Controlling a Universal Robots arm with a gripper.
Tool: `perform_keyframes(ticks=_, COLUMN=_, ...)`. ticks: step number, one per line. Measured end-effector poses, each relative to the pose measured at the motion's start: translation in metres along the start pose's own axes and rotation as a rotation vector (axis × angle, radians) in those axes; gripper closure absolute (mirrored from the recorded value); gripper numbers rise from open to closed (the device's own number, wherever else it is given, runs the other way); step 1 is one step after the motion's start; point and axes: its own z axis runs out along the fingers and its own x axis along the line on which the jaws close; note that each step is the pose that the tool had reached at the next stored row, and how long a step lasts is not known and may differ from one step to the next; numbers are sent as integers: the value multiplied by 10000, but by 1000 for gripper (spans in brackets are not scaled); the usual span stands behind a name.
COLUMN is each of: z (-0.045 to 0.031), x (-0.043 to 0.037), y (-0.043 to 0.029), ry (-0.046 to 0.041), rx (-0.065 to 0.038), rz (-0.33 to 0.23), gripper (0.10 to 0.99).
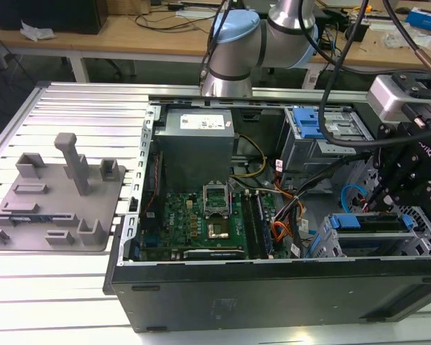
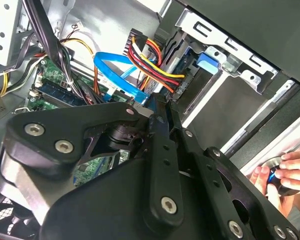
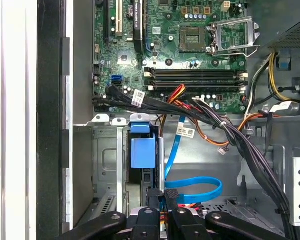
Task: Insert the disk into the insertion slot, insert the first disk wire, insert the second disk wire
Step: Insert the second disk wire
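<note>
The disk (image 1: 366,223), in its blue caddy (image 3: 142,150), sits inside the insertion slot (image 1: 420,230), a silver perforated cage at the case's front on the exterior view's right. My gripper (image 1: 388,205) hangs just above the disk's back end. In the first wrist view the gripper (image 3: 165,197) is shut on the black plug of a blue flat wire (image 3: 192,184), which loops beside the caddy. In the second wrist view the blue wire (image 2: 115,75) runs to the gripper (image 2: 152,112). A red, yellow and black wire bundle (image 2: 150,60) lies close behind it; where it ends is hidden.
The motherboard (image 1: 201,219) and the grey power supply (image 1: 195,144) fill the case's left part. A thick black cable bundle (image 3: 190,112) crosses above the cage. A second blue caddy (image 1: 309,122) sits in the far bay. A person's hands hold a round black device beyond the case edge. A grey fixture (image 1: 57,190) stands outside.
</note>
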Motion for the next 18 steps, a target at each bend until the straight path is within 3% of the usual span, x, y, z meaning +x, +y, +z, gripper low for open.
perform_keyframes(ticks=18, z=12, x=38, y=-7, ry=1, rx=0, rz=-4, gripper=925)
